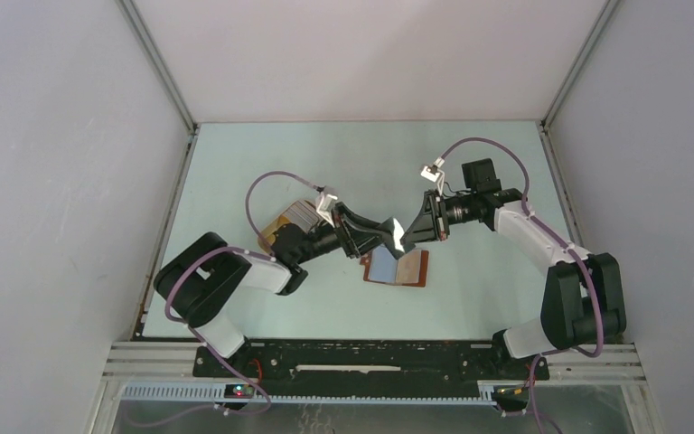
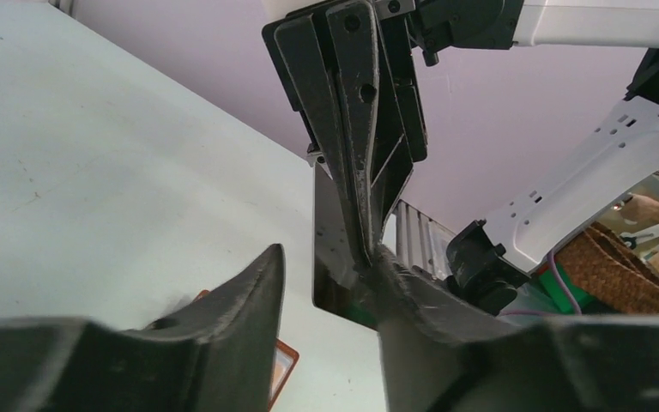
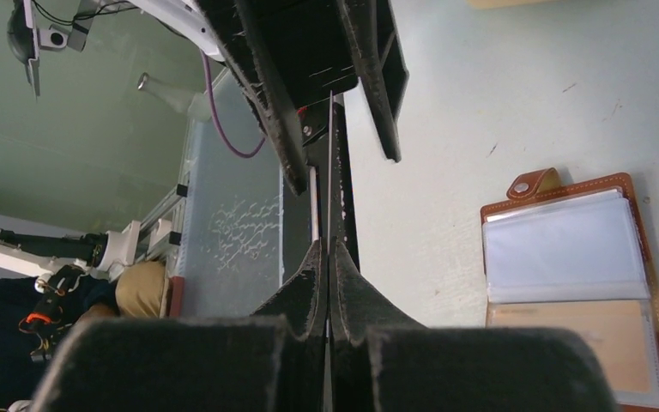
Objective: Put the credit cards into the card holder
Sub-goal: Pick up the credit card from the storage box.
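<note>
Aloft, one card [image 1: 398, 234] (one holder [image 1: 404, 268] below)

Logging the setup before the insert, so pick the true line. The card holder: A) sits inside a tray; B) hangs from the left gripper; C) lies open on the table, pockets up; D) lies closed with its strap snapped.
C: the card holder lies spread open on the table, clear pockets facing up, strap tab unsnapped.

Pale green table [image 1: 343, 154] boxed in by plain white walls [image 1: 54, 136], a tan tray [image 1: 276, 226] on its left half, and a brown woven basket [image 2: 609, 270] out past the edge.
</note>
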Robot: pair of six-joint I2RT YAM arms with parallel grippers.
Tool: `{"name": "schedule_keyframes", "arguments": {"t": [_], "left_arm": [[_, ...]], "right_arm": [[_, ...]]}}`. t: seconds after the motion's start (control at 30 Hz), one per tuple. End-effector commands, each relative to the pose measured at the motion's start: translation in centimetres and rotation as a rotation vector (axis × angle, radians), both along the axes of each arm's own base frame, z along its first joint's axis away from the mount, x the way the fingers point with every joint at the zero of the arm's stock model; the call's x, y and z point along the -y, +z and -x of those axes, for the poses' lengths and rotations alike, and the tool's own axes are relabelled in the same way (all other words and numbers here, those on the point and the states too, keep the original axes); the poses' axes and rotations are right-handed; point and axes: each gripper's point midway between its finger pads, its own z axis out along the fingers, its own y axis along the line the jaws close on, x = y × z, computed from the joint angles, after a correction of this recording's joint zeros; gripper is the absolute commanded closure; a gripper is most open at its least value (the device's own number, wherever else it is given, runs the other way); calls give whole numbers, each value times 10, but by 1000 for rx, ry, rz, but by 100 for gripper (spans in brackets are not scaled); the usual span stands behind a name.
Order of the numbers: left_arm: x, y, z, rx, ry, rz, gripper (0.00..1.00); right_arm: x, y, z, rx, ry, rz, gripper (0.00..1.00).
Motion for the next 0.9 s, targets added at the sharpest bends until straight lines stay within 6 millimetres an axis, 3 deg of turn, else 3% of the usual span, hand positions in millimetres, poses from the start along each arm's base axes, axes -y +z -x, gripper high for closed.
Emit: {"name": "schedule_keyframes", "arguments": {"t": [0.0, 0.07, 0.1, 0.17, 0.33, 0.5, 0.6, 0.87], "left_arm": [[6, 26, -2, 43, -14, 70, 65], [8, 26, -2, 34, -37, 71, 92], [9, 25, -2, 25, -50, 70, 99], [8, 25, -1, 8, -69, 71, 100], [-6, 25, 5, 0, -105, 58, 100], [-11, 12, 18, -48, -192, -41, 100], [-8, -9, 20, -81, -211, -174, 100], [1, -23, 45, 5, -272, -427, 100]], "right_arm": [[-2, 12, -4, 68, 13, -12, 100], [-2, 10, -4, 72, 14, -6, 100], [-2, 10, -4, 83, 16, -1, 100], [-1, 9, -2, 103, 24, 15, 97], [4, 5, 0, 216, 46, 109, 59], [9, 10, 5, 324, 49, 157, 37], [7, 9, 10, 363, 65, 190, 32], [-1, 2, 17, 344, 114, 221, 31]]}}
